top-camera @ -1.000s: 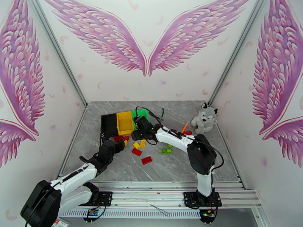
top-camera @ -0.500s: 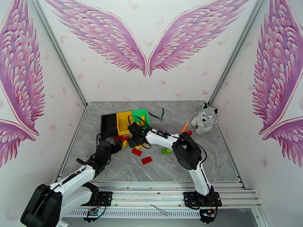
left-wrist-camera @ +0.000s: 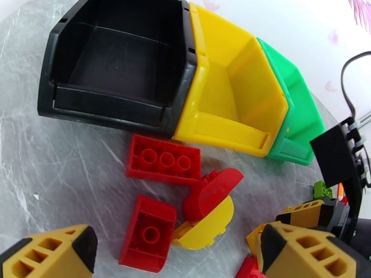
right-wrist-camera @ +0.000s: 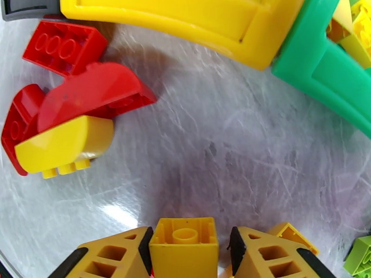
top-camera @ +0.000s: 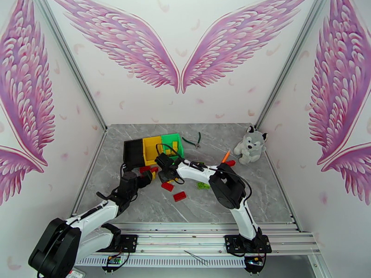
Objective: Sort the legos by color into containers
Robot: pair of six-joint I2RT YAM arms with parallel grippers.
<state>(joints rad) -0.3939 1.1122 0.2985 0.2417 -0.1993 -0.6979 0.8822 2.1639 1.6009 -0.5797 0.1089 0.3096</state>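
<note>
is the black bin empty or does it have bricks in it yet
Empty. The left wrist view looks straight into the black bin and its floor is bare; the red bricks lie on the table outside it.

- You will find no readable words, numbers or brand marks on the legos (left-wrist-camera: 163, 159), the black bin (left-wrist-camera: 111, 105), the yellow bin (left-wrist-camera: 222, 130) or the green bin (left-wrist-camera: 301, 112).
- The small red-and-white sticker (top-camera: 70, 273) at the bottom left edge of the top view is too small for you to read.
</note>
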